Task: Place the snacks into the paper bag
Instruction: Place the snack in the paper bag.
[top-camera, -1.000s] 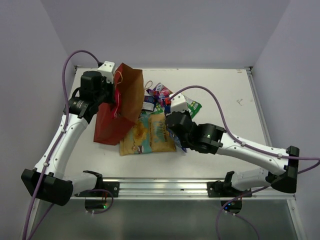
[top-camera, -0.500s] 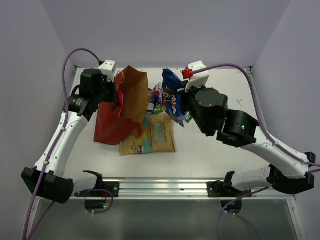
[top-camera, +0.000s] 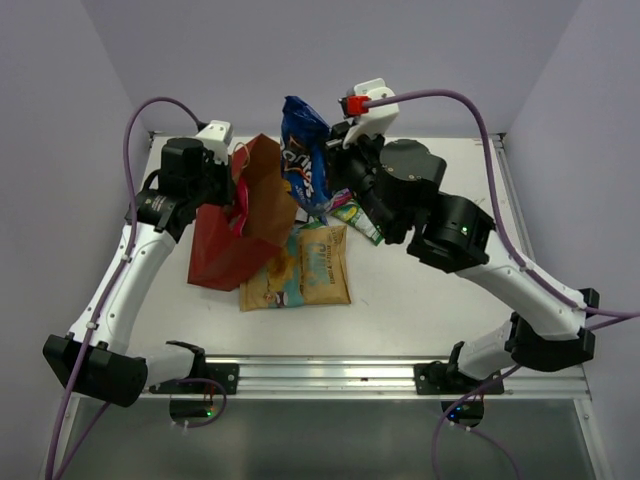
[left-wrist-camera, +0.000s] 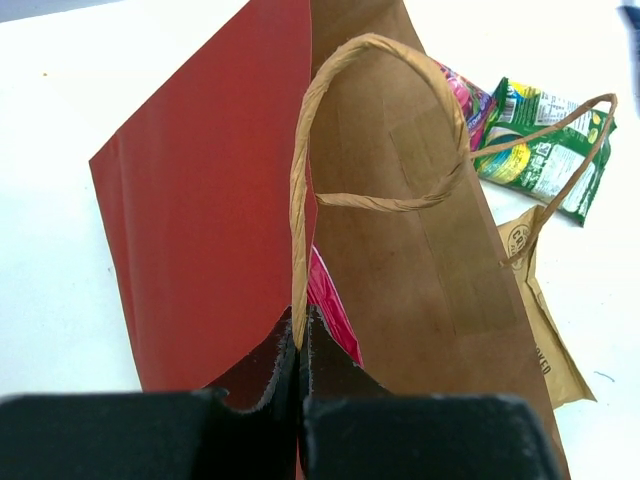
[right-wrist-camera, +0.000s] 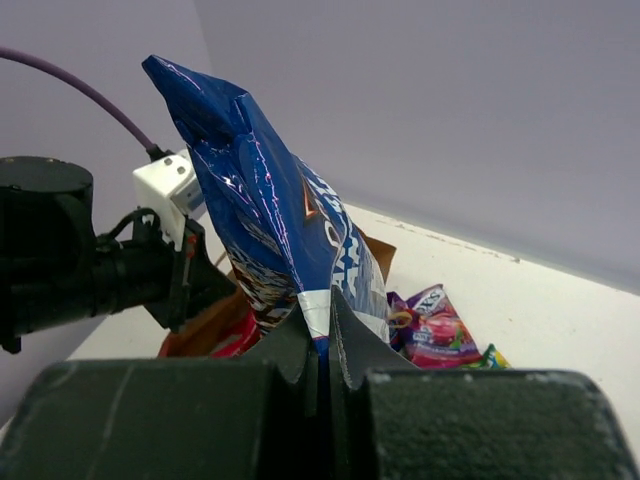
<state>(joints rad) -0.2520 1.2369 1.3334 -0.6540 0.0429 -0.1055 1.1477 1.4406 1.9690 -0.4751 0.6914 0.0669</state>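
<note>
Blue-white crinkly packet (top-camera: 305, 160) is rising higher, right gripper (right-wrist-camera: 322, 345) pinching it. Left gripper (left-wrist-camera: 300, 352) is clamping the tan loop handle (left-wrist-camera: 299, 210) of the red-sided brown paper bag (left-wrist-camera: 410, 250), with a pink packet (left-wrist-camera: 331, 312) lying inside.

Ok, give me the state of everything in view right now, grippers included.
left gripper: shut on paper bag rim.
right gripper: shut on blue packet.
paper bag: tilted, rim held up, pink packet inside.
blue packet: lifted clear, upright, by the bag's mouth.
tan-gold packet: flat on table, partly behind bag.
green packet: flat on table.
purple-pink packet: lying on table.
</note>
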